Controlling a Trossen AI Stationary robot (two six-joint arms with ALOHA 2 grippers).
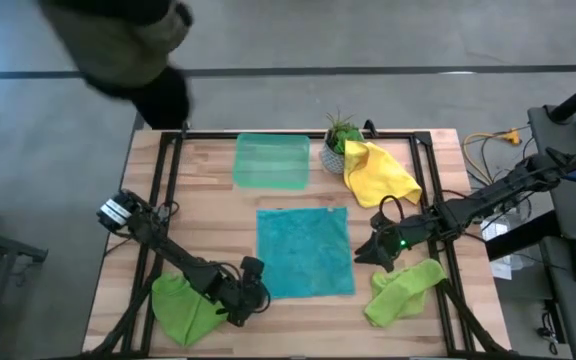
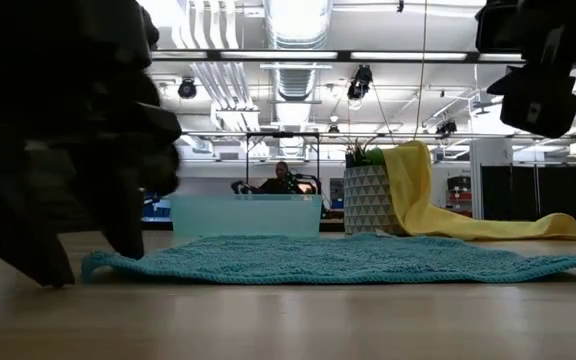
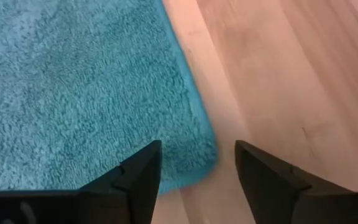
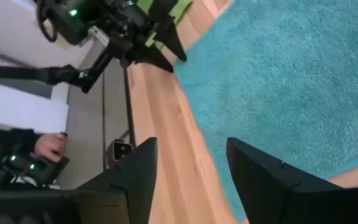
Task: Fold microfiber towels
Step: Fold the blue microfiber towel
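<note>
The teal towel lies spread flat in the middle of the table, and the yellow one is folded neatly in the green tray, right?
Not quite. The teal towel does lie flat mid-table, but the high view shows the yellow towel crumpled against the potted plant, outside the green tray.

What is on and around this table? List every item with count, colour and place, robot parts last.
teal towel: one, teal-blue, spread flat at the table's middle
yellow towel: one, yellow, crumpled at the far right, draped against the plant pot
green towels: two, lime green, one bunched at the near left corner, one crumpled at the near right
tray: one, translucent green, far edge beyond the teal towel
plant pot: one, patterned pale pot with a green plant, right of the tray
table: one, light wood with a black frame
person: one, dark clothing, beyond the far left corner
left gripper: open, at the teal towel's near left corner
right gripper: open, at the teal towel's right edge
</note>
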